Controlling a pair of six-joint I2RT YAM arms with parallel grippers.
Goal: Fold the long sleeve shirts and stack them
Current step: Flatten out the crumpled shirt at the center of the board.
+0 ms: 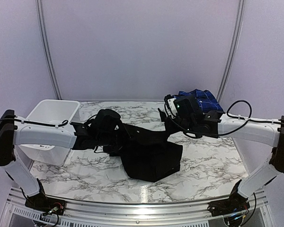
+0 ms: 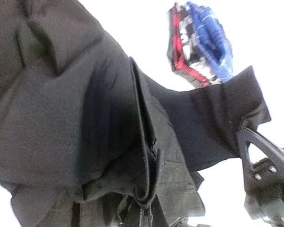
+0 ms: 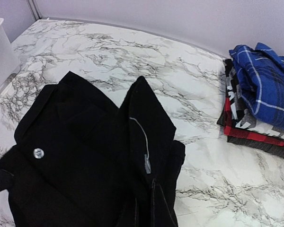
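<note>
The black long-sleeve shirt [image 1: 149, 151] hangs stretched between both grippers above the table, and its lower part rests on the marble. My left gripper [image 1: 93, 134] is shut on a bunched fold at the shirt's left end [image 2: 149, 203]. The cloth partly hides the fingers in the left wrist view. My right gripper [image 1: 168, 124] is shut on the shirt's right end, where the black cloth [image 3: 85, 156] runs down into the jaws [image 3: 154, 210]. A stack of folded plaid shirts [image 1: 201, 101], blue-and-white on top of black-and-white and red [image 3: 260, 104], lies at the back right.
A white plastic basket [image 1: 49, 118] stands at the left edge of the marble table [image 1: 213, 165], just behind the left arm. The right arm reaches in close in front of the plaid stack. Pale walls close off the back and sides.
</note>
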